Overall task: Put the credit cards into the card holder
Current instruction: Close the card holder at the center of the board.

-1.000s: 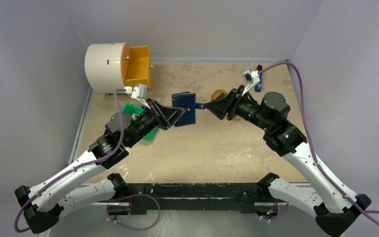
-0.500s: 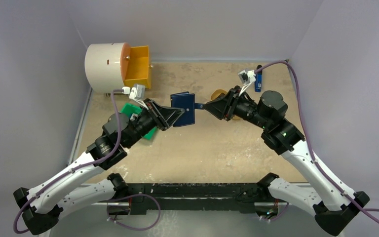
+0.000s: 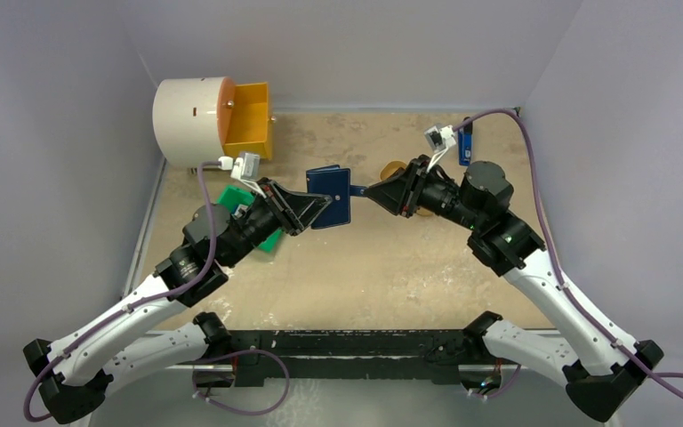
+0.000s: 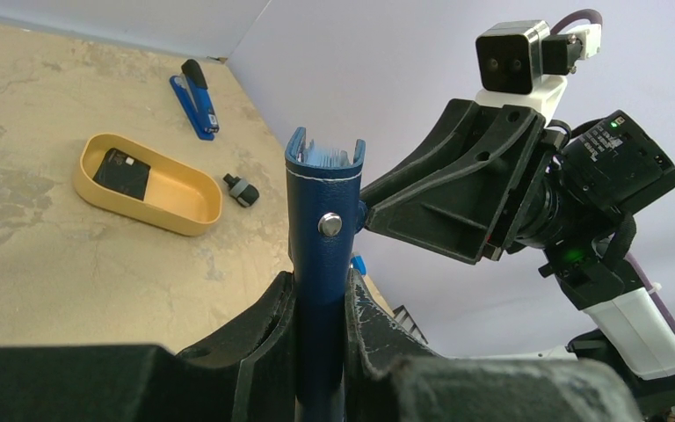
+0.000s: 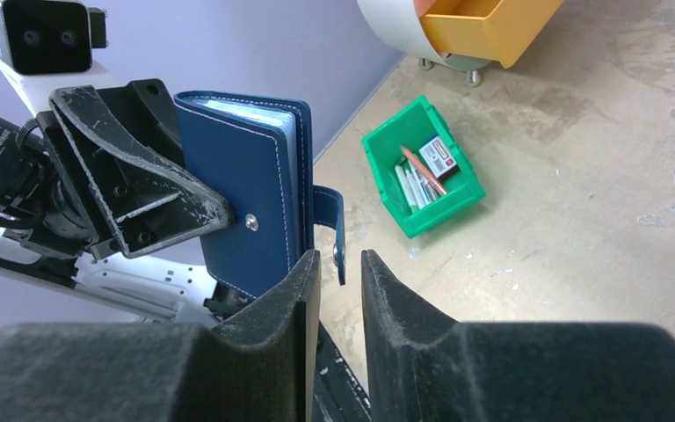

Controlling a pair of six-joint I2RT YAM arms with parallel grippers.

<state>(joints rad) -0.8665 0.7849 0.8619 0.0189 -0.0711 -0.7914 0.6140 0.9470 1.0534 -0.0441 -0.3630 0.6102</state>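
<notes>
The card holder [image 3: 331,191], a navy folding wallet with a light stud [image 4: 330,225], is held upright above the table. My left gripper [image 4: 319,281] is shut on its lower part. Thin pale-blue edges [image 4: 321,156] show in its open top; I cannot tell whether they are credit cards. Its snap tab [image 5: 338,220] hangs loose between the fingertips of my right gripper [image 5: 338,257]. Those jaws stand narrowly open, with a gap on each side of the tab. In the top view my right gripper [image 3: 360,190] meets the holder's right edge.
A green bin [image 5: 422,167] with a small box and several sticks sits under my left arm. At the back left stands a white drum [image 3: 191,120] with an orange drawer [image 3: 247,120]. A mustard tray [image 4: 145,180] with a black item and a blue stapler [image 4: 195,97] lie at the back right.
My right gripper's jaws have narrowed around the snap tab, and that arm has shifted slightly left. The left arm and the card holder have stayed put.
</notes>
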